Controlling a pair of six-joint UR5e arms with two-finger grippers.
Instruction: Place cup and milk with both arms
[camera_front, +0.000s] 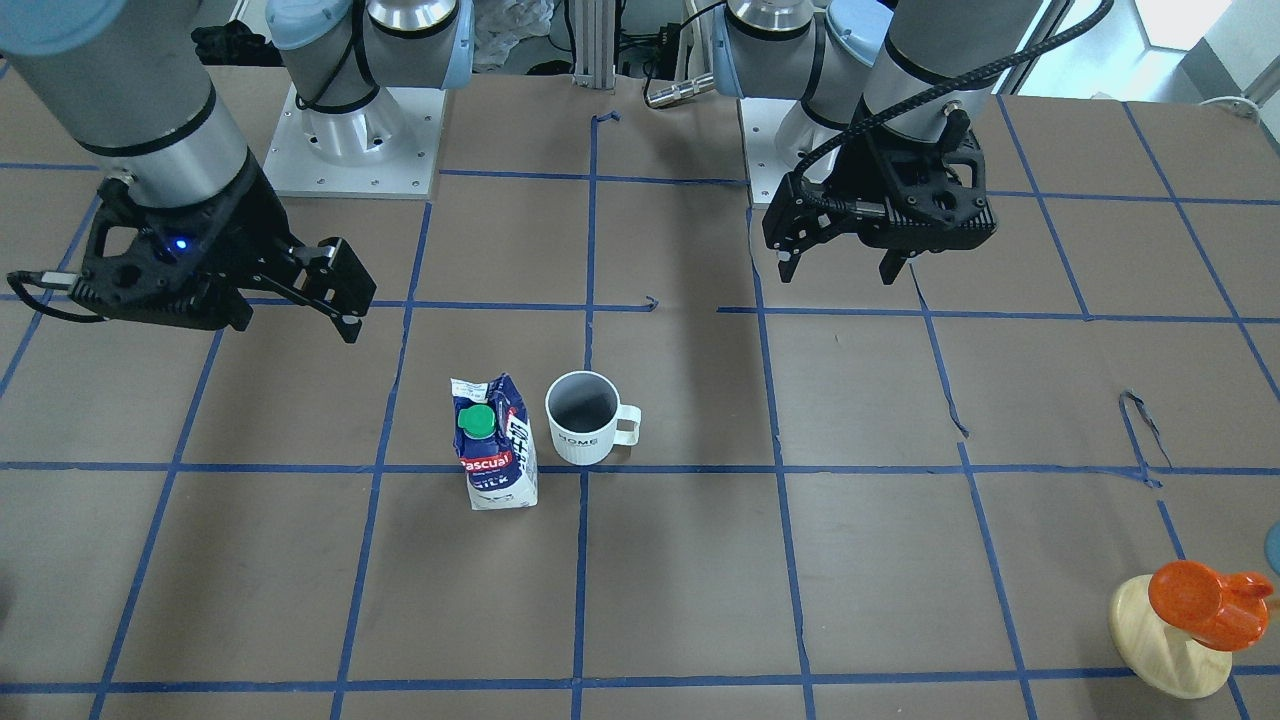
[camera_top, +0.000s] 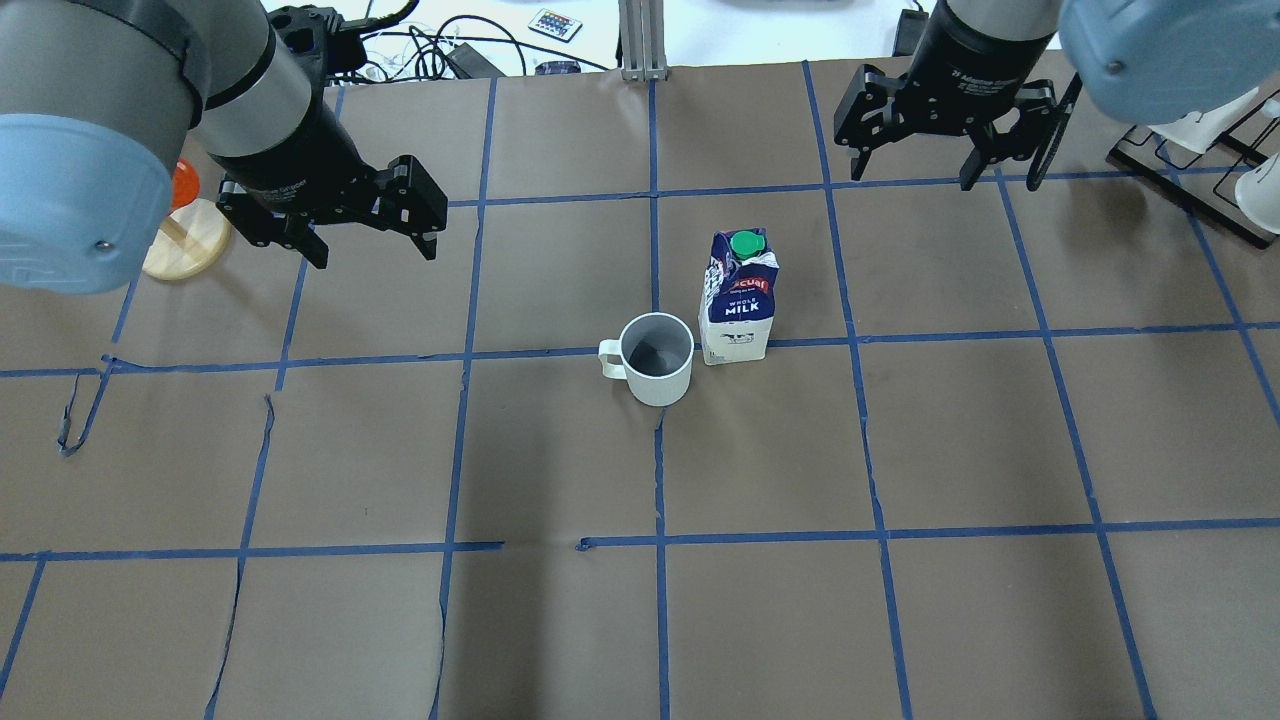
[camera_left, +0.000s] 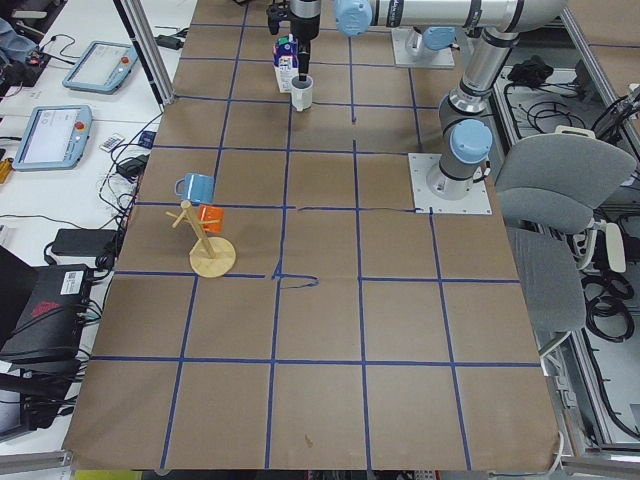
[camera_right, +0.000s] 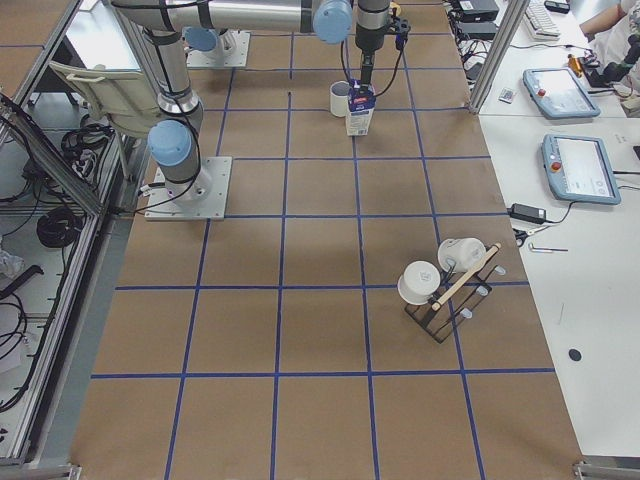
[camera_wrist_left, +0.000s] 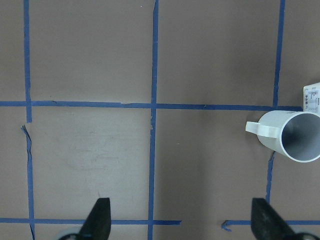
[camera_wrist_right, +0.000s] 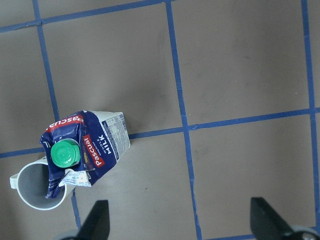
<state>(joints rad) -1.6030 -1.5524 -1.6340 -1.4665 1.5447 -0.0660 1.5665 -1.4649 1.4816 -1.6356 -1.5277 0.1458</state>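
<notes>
The white cup (camera_front: 585, 420) stands upright near the table's middle, dark grey inside, handle toward the robot's left. It also shows in the overhead view (camera_top: 657, 360). The milk carton (camera_front: 497, 445) stands upright right beside it on the robot's right side (camera_top: 740, 300), green cap on top. My left gripper (camera_top: 375, 255) hangs open and empty above the table, well to the left of the cup (camera_wrist_left: 295, 135). My right gripper (camera_top: 912, 180) hangs open and empty, to the right of the milk (camera_wrist_right: 82, 150). Both grippers are apart from the objects.
A pale wooden stand (camera_top: 185, 240) with an orange cup (camera_front: 1205, 600) sits at the table's left side near my left arm. A dark rack with white cups (camera_right: 445, 285) stands at the right end. Blue tape lines grid the brown table (camera_top: 560, 620).
</notes>
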